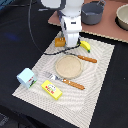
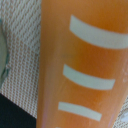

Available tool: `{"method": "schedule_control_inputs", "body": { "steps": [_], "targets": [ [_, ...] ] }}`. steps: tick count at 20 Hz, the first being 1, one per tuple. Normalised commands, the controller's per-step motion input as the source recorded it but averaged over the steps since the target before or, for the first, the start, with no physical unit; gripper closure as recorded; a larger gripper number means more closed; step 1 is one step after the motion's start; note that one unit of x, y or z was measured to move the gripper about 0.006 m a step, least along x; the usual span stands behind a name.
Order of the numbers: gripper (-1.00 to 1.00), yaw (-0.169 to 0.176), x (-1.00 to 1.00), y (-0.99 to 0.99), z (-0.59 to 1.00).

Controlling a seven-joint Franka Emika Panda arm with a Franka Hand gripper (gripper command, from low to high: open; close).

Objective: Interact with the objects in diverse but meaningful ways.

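The golden-brown scored bread loaf (image 1: 60,42) lies at the far edge of the striped placemat (image 1: 100,85). In the wrist view the loaf (image 2: 80,65) fills the frame very close up, with three pale score marks. My gripper (image 1: 68,46) is lowered right beside or onto the loaf; its fingers are hidden, so I cannot tell whether it is open or shut. The small yellow banana (image 1: 86,46) lies just to the exterior view's right of the gripper. The flat yellow box with a red label (image 1: 52,90) lies near the mat's front edge.
A round tan plate (image 1: 68,66) sits mid-mat, with a wooden-handled knife (image 1: 86,58) behind it and a fork (image 1: 64,80) in front. A white and teal block (image 1: 26,77) stands at the mat's left. A grey pot and a cream bowl stand at the back.
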Motion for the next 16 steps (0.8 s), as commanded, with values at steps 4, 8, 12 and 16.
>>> {"method": "schedule_control_inputs", "body": {
  "steps": [4, 8, 12, 16],
  "targets": [
    [1.0, 0.085, -0.26, -0.01, -0.18],
    [1.0, 0.076, -0.28, -0.04, -0.18],
    [1.0, 0.078, -0.27, 0.0, 0.42],
    [1.0, 0.043, -0.26, 0.03, 0.97]
  ]
}}
